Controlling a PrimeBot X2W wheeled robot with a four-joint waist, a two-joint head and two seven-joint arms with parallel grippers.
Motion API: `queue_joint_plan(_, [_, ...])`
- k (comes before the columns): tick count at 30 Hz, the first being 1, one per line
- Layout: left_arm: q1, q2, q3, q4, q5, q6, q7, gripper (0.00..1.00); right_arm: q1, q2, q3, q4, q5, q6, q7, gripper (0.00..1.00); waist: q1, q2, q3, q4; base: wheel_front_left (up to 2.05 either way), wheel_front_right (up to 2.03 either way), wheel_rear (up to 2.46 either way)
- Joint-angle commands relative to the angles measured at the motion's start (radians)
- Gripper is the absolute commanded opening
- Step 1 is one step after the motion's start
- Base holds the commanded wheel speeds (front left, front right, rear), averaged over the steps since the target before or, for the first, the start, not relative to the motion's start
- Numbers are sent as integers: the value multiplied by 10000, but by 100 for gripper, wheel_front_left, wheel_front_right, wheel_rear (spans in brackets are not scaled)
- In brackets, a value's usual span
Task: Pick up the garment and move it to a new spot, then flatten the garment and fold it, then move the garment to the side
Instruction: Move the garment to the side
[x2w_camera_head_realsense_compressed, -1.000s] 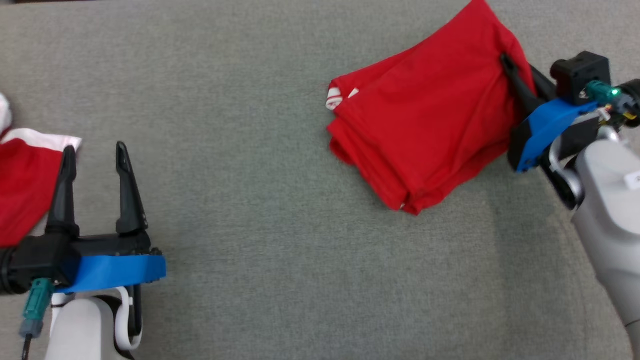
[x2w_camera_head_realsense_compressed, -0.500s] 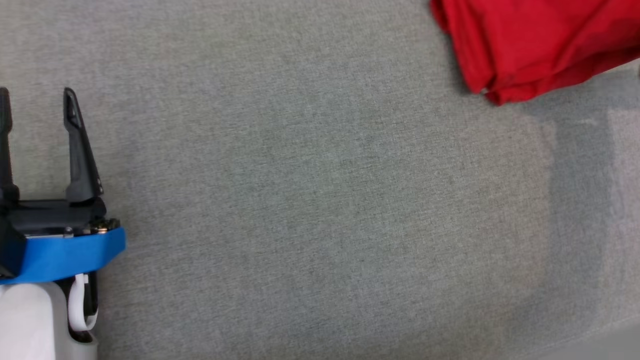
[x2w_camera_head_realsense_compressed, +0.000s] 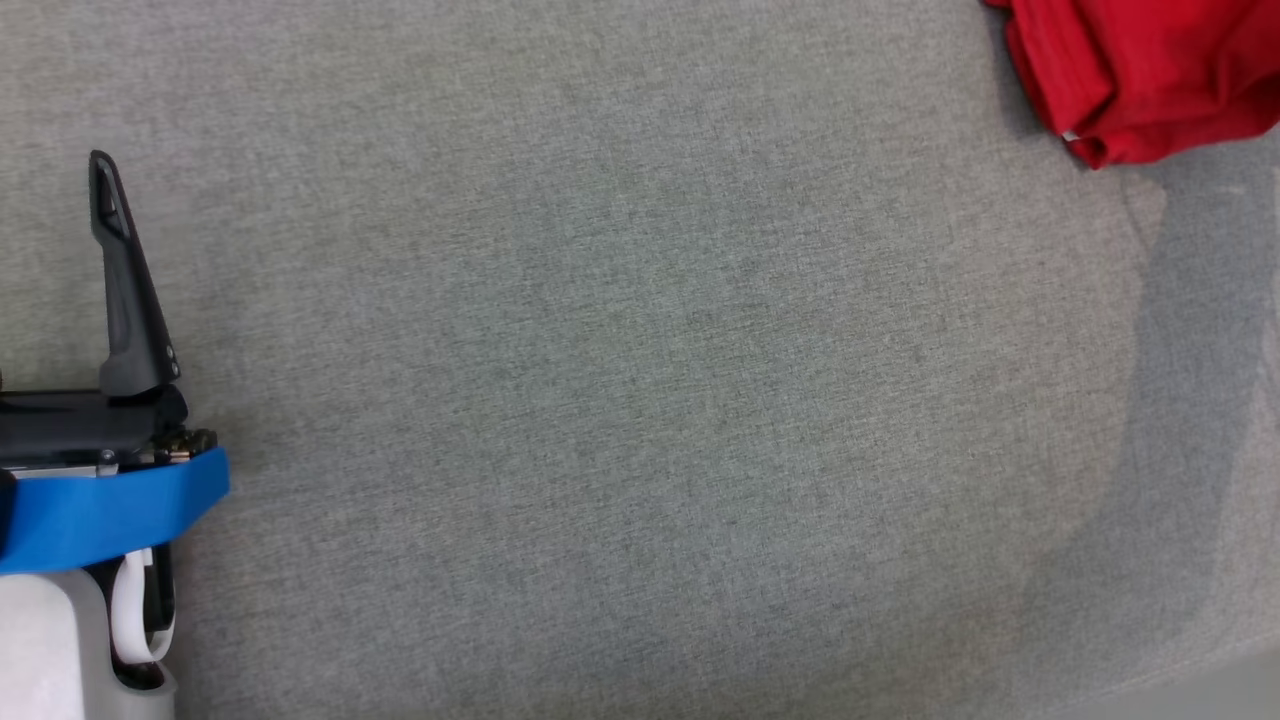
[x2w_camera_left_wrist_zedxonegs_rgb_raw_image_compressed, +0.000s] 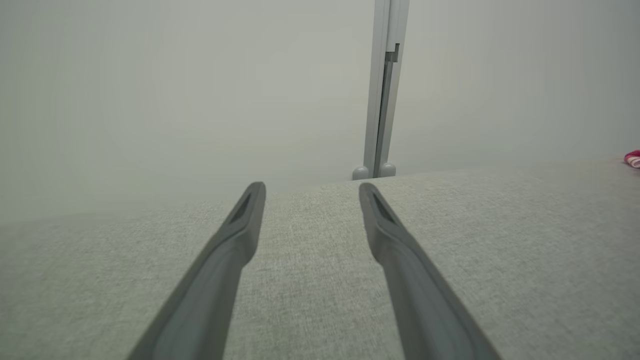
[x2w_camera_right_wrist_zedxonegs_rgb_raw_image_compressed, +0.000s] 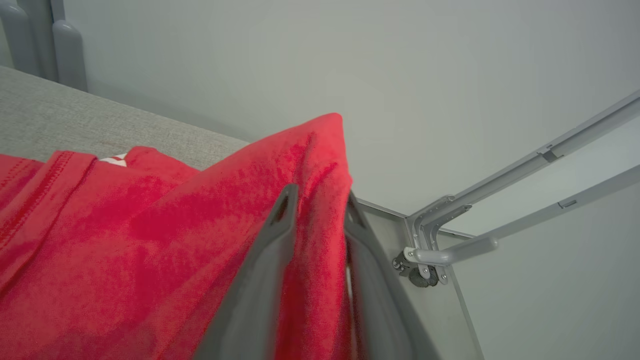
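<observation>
Swung since a second ago, head camera as well as cloth: now crops the garment (x2w_camera_head_realsense_compressed: 1150, 70) into the top right corner of head view, where before showed it whole at mid right with the right end effector clamped on its edge. Lies folded there on the grey bench (x2w_camera_head_realsense_compressed: 640, 400), lowest corner pointing down-left, well apart from the left arm. Shows, from the right wrist, the right end effector (x2w_camera_right_wrist_zedxonegs_rgb_raw_image_compressed: 317, 197) straddling a raised ridge of the garment (x2w_camera_right_wrist_zedxonegs_rgb_raw_image_compressed: 150, 240), one finger (x2w_camera_right_wrist_zedxonegs_rgb_raw_image_compressed: 270, 260) sunk in the fold, the other against its far side (a thin pale slit runs beside that one). Cannot tell whether pinched or let go. Keeps the left end effector (x2w_camera_left_wrist_zedxonegs_rgb_raw_image_compressed: 310, 187) released, spread wide over bare bench with nothing between, tips aimed at the bench's far edge and a grey post (x2w_camera_left_wrist_zedxonegs_rgb_raw_image_compressed: 382, 100). Shows one such finger (x2w_camera_head_realsense_compressed: 125, 290) upright at lower left of head view, above a blue band (x2w_camera_head_realsense_compressed: 110, 505).
</observation>
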Motion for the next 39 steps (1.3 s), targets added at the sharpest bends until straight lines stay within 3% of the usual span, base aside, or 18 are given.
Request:
queue_joint_plan(1, [5,-14,-12,24,-18,22,-57,100,-173,3,-23,130,-134,1,-136,100,-1,-3,-55,54,0,0,0])
queue_joint_plan(6, [222,-141,-54,483,-164,91,-281,100,-214,250,-386,680,-653,3,-804,100,-1,-3,-604,234,0,0,0])
queue_joint_plan(12, [735,-401,-29,1202,-370,196,-552,100,656,992,-758,331,-635,3,-1349,100,-1,-3,-1683,595,0,0,0])
queue_joint_plan(24, [1943,-857,55,2623,-727,273,-826,100,4393,2896,-601,-3091,-430,3,-1432,100,-1,-3,-3831,1469,0,0,0])
queue_joint_plan(30, [2354,-1020,-70,3195,-770,214,-865,100,6685,3542,-1051,-4162,-182,3,-1427,100,-1,-3,-4690,1987,0,0,0])
queue_joint_plan(39, [2830,-1102,-181,3777,-737,80,-876,100,9601,4478,-2108,-5453,-323,3,-1427,100,-1,-3,-5525,2211,0,0,0])
